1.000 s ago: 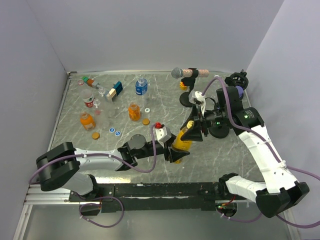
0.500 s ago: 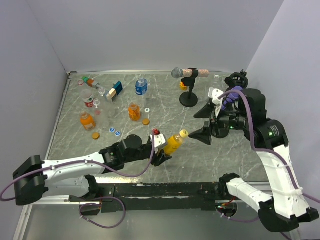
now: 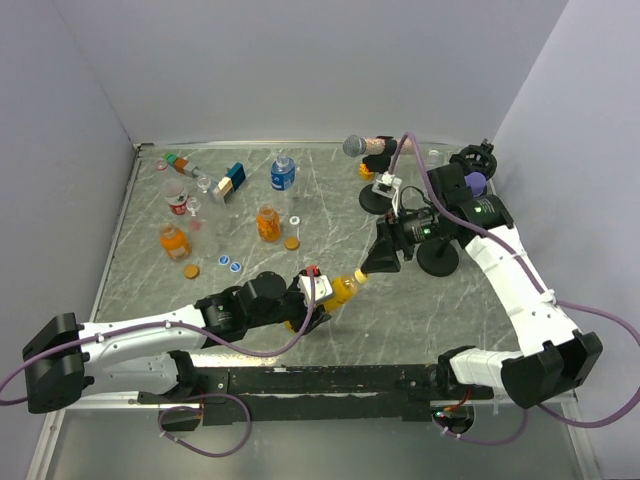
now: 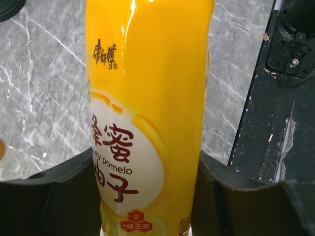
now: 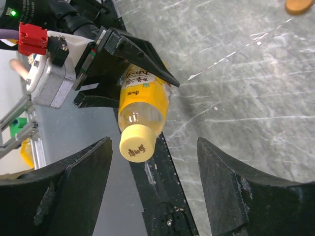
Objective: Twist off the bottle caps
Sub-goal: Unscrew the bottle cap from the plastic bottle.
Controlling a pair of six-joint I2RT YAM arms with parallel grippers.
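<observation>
Arms are pictured over the near middle of a grey marbled table, where a tall yellow plastic juice bottle is held tilted off the surface, its neck pointed toward the right arm. The left gripper is clamped on the bottle's body, and in the left wrist view a black finger is seen pressed against each side of the printed label. The small round yellow screw cap is seated on the neck. The right gripper is set just in front of that cap with its jaws spread wide. In the right wrist view the cap is framed between the two fingers and touched by neither. Farther back on the left, two squat orange plastic bottles and a clear bottle with a blue label are stood upright, well apart from the arms. Loose orange caps and blue caps are scattered on the stone near them. A grey-headed microphone on a black stand is seen at the back.
</observation>
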